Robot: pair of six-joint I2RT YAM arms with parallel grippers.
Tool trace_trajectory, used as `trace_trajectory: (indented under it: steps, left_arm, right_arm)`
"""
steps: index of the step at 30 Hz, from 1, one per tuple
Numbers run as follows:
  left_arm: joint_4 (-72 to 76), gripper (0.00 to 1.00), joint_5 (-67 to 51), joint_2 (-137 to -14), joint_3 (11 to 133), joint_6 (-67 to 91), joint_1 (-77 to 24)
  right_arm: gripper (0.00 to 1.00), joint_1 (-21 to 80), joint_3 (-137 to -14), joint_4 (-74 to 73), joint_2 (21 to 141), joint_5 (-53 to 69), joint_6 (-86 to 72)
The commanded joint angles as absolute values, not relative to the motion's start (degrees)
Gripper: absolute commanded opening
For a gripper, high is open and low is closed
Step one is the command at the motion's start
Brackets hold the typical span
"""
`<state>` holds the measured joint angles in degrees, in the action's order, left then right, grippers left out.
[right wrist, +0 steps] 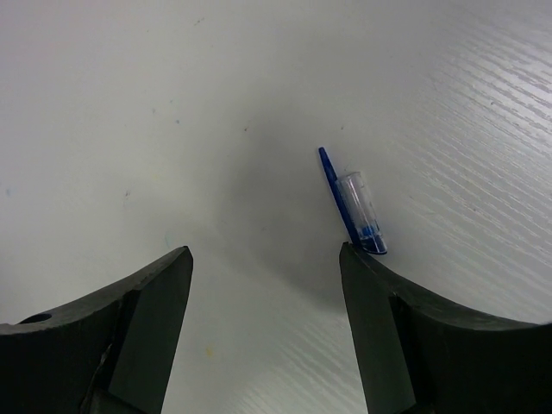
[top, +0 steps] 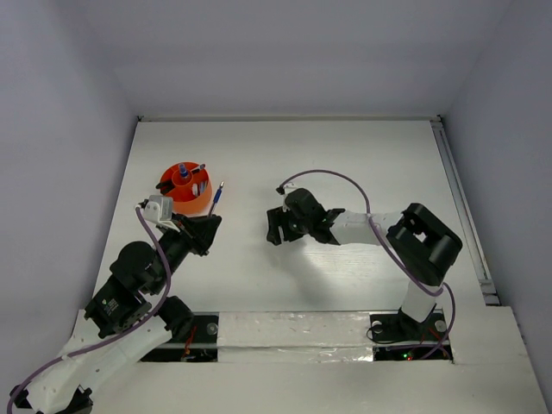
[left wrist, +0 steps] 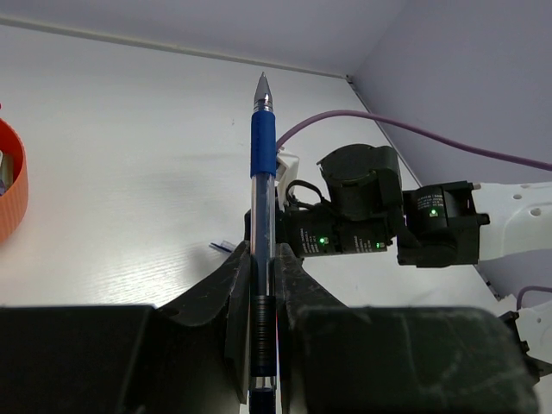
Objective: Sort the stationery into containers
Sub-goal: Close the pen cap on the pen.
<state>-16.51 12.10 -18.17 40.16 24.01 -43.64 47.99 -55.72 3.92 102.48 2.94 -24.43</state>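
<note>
The left claw (left wrist: 261, 267) is clamped narrow on a blue pen (left wrist: 263, 172), with both fingers pressed flat against the clear barrel. The pen runs straight out between them, its blue grip section and bare metal tip pointing away from the wrist. From above, the left claw (top: 200, 228) holds the blue pen (top: 216, 197) just to the right of the orange cup (top: 185, 190), with the tip level with the cup's side and not over its rim. A few small pieces of stationery (top: 183, 172) stand inside the cup's dividers, one of them blue-topped at the centre. In the left wrist view the orange cup (left wrist: 10, 185) shows only as a curved sliver at the left edge. The right claw (right wrist: 266, 259) is spread wide and grips nothing, and its two dark fingers (right wrist: 147, 319) hang over the white surface (right wrist: 129, 103). A pen cap (right wrist: 358, 207), clear with a blue clip, lies on the surface just beside the tip of the finger on the right of that view. Whether it touches the finger I cannot tell. From above, the right claw (top: 276, 226) sits mid-surface, well apart from the cup, facing the left claw.
</note>
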Motion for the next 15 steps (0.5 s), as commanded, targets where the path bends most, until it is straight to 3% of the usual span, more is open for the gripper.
trace_trajectory:
  steps: [1, 15]
  left_arm:
    - [-14.15, 0.0, 11.6, -18.37, 40.34, 23.29, -42.81]
    - [-13.54, 0.0, 8.97, -19.25, 40.08, 22.85, -40.35]
  right_arm:
    - [0.75, 47.46, -57.65, 2.29, 104.32, 0.35, -23.73]
    - [0.76, 44.65, -67.14, -2.72, 111.35, -4.13, -19.34]
